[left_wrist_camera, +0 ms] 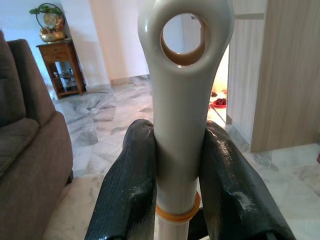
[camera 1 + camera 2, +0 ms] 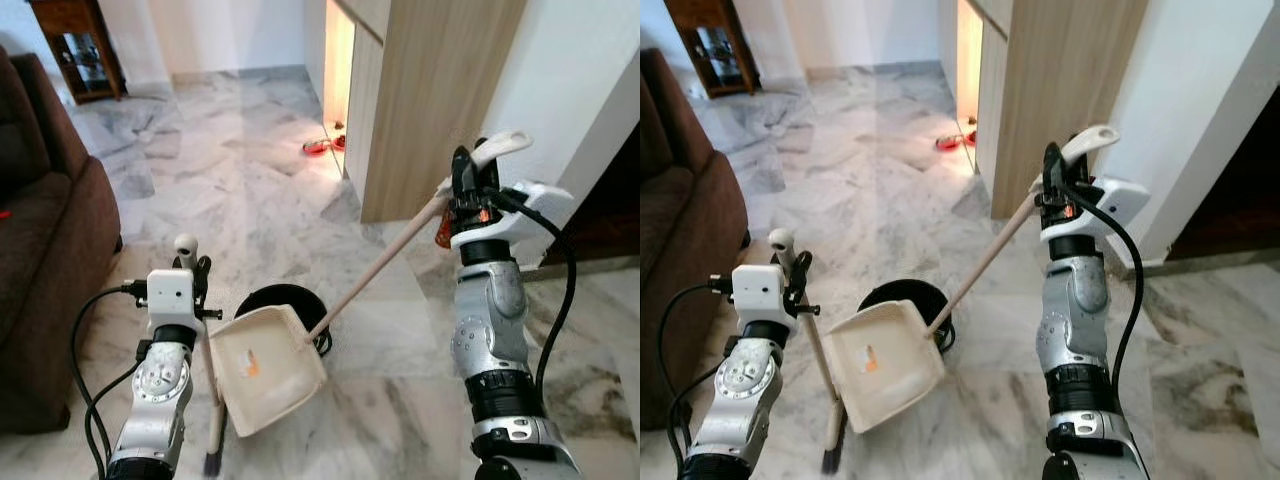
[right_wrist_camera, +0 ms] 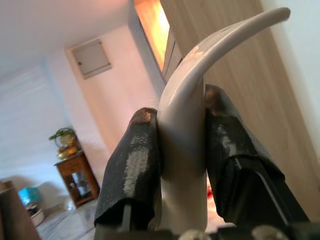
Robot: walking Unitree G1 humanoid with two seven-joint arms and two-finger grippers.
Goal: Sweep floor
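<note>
Your left claw (image 1: 177, 175) clenched on broom (image 1: 182, 100) handle top, bristles on marble floor (image 2: 240, 180); your right claw (image 3: 182, 150) clenched on dustpan (image 2: 265, 365) handle end, tilted pan by black bin (image 2: 285, 297), between arms

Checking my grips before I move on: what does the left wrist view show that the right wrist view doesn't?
Left wrist view: the left gripper clamped on the broom handle with its hanging hole, plus the brown sofa and marble floor. Right wrist view: the right gripper clamped on the curved dustpan handle, plus a wall panel. Both show the wooden side table and the wood-panelled cabinet.
</note>
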